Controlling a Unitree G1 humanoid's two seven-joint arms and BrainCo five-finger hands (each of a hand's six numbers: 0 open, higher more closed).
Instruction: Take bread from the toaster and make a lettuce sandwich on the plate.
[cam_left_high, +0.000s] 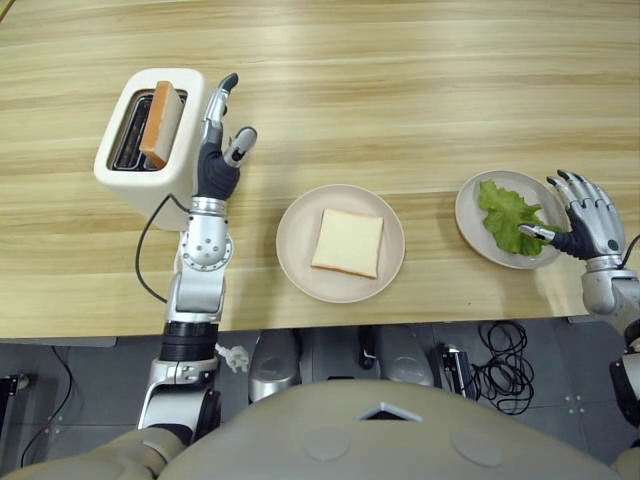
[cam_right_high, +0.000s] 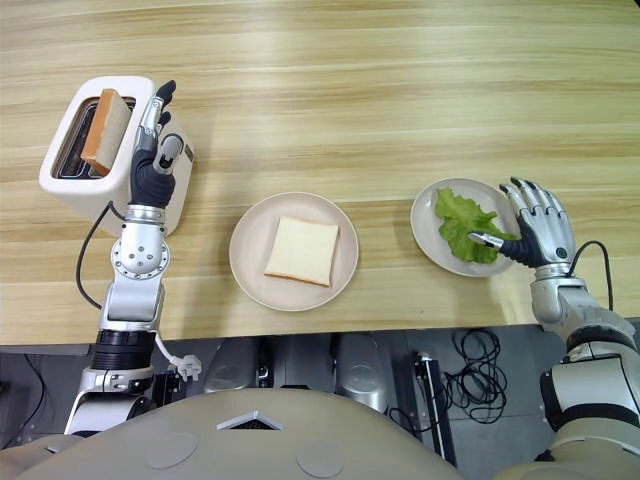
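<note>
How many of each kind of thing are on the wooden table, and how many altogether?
Square bread slices: 2
Round beige plates: 2
Cream boxy toaster: 1
Green ruffled lettuce leaf: 1
Total: 6
</note>
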